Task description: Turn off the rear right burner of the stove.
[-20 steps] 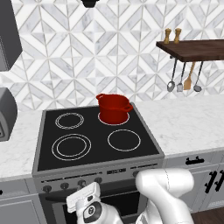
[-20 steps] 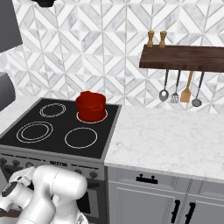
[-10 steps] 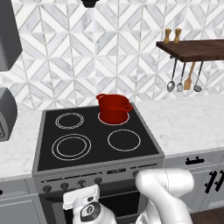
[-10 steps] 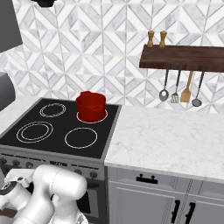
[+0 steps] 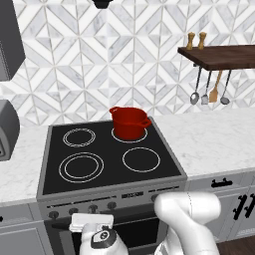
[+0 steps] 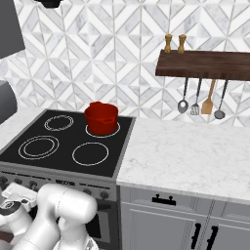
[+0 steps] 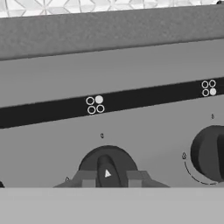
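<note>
Pinching the rear-right knob [image 7: 106, 168] on the stove [image 5: 112, 191] front panel, the gripper [image 7: 107, 178] is nearly closed around its ridge, placed to twist it. The rear right burner [image 5: 128, 134] sits under the red pot [image 5: 129, 122].

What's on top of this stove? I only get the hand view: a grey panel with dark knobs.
Observer: A red pot stands on the rear right burner of the stove.
Operator: Where's the next pan, then?
Observer: There is none; the front right ring and both left rings are bare.
Operator: What's beside the stove?
Observer: A marble counter on its right, with utensils hanging under a wooden shelf.
</note>
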